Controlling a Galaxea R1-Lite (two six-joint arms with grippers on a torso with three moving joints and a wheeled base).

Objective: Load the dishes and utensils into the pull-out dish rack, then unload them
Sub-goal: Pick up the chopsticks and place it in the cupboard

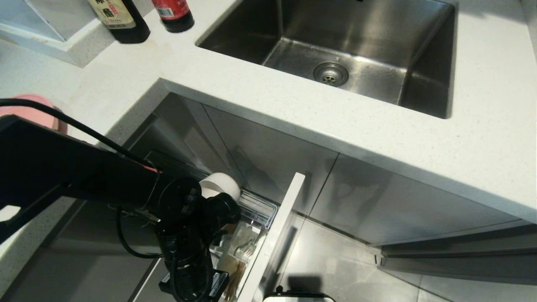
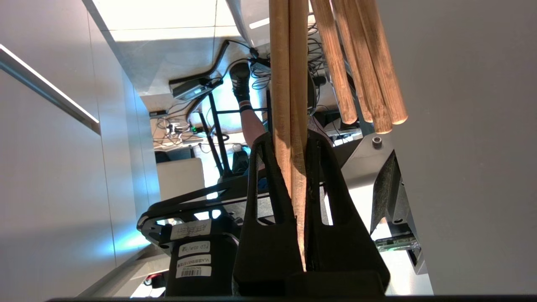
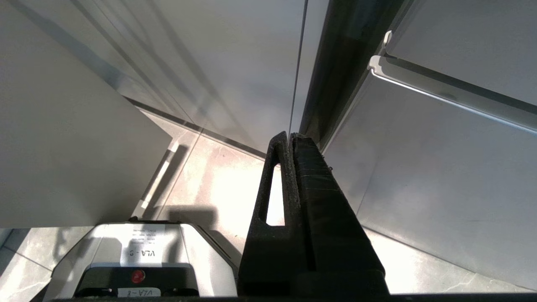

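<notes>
Head view: left arm (image 1: 79,167) reaching down from the counter's (image 1: 293,113) front edge into the pulled-out rack (image 1: 260,209); left end effector itself hidden behind the wrist. White cup (image 1: 220,184) at the rack's back, just behind the wrist; pale rack front (image 1: 277,235) standing open beside it. Pink plate (image 1: 29,107) at the counter's left edge. Sink (image 1: 335,46) and two bottles (image 1: 126,21) along the far side.

Left wrist view: left end effector (image 2: 298,142) clamped on a pair of chopsticks (image 2: 288,84), gripped between both fingers (image 2: 268,176). More wooden sticks (image 2: 361,75) just beside them, apart from the fingers.

Right wrist view: right end effector (image 3: 291,138) closed and empty, fingers pressed together, hanging near the floor (image 3: 218,180) beside cabinet fronts (image 3: 440,167).
</notes>
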